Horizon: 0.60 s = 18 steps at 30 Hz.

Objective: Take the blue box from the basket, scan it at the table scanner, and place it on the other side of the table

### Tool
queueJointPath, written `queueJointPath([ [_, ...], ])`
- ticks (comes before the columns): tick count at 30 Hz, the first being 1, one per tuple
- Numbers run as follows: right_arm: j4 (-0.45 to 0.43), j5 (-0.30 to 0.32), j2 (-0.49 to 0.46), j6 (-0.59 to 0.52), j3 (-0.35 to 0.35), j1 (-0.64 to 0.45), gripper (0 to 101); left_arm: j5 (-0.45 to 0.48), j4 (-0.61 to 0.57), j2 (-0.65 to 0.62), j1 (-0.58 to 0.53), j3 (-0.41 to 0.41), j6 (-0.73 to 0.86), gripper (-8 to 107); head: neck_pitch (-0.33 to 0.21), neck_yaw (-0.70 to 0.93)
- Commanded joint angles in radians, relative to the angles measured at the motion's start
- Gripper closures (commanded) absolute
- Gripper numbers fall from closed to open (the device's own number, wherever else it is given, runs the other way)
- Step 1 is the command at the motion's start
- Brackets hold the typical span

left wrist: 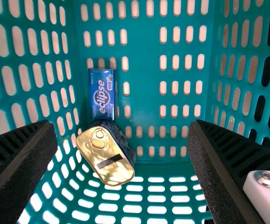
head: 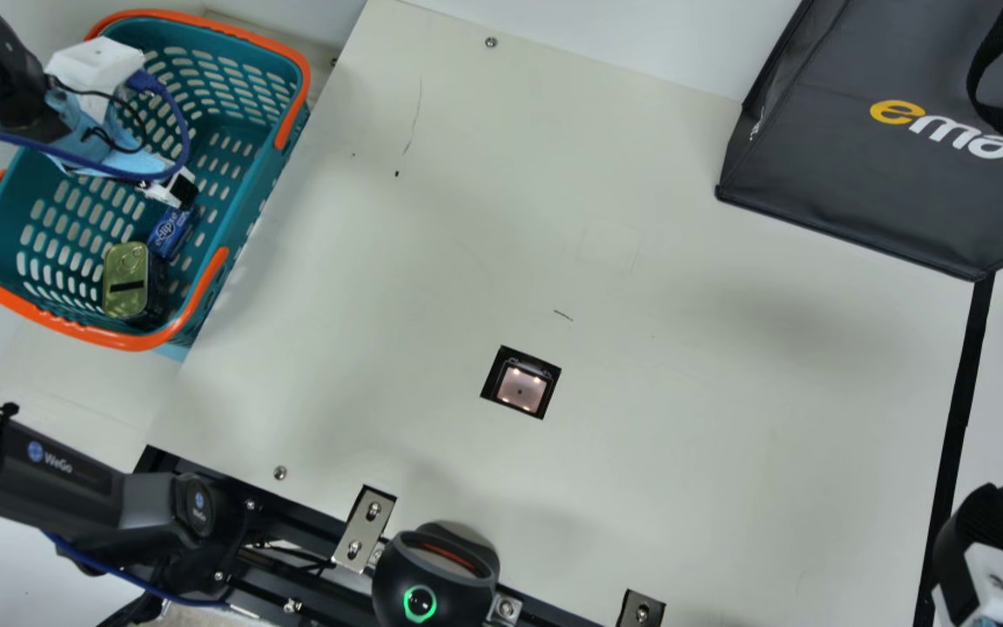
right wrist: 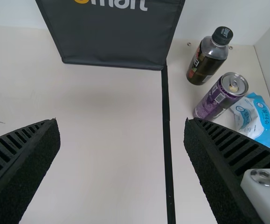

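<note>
My left gripper [head: 181,186] is over the teal basket [head: 245,209] at the main view's left, above the blue box [head: 171,232]. In the left wrist view this gripper [left wrist: 122,140] is open, with the blue box [left wrist: 102,94] lying on the basket floor beyond its fingers, close beside a gold-lidded can [left wrist: 106,156]. The table scanner [head: 521,383] is set in the middle of the table, its window lit. My right gripper [head: 980,531] is at the main view's lower right; in the right wrist view this gripper [right wrist: 121,140] is open with nothing between its fingers.
A dark bag [head: 850,174] stands at the back right. Past the black tape line [right wrist: 168,154] are a dark bottle [right wrist: 208,58], a purple can [right wrist: 218,97] and a blue-white packet [right wrist: 256,120]. A black device with a green ring [head: 436,575] is at the table's near edge.
</note>
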Motion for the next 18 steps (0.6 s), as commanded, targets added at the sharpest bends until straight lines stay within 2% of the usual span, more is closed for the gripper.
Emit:
queueJointPath([
  [1,0.0,0.0,0.0,0.0,0.0,0.0,6,-0.031,-0.001,0.003,0.002,0.019,0.011,9,-0.029,0.004],
  [18,0.0,0.0,0.0,0.0,0.0,0.0,6,-0.249,0.013,0.114,-0.009,0.101,0.043,9,-0.029,0.004],
])
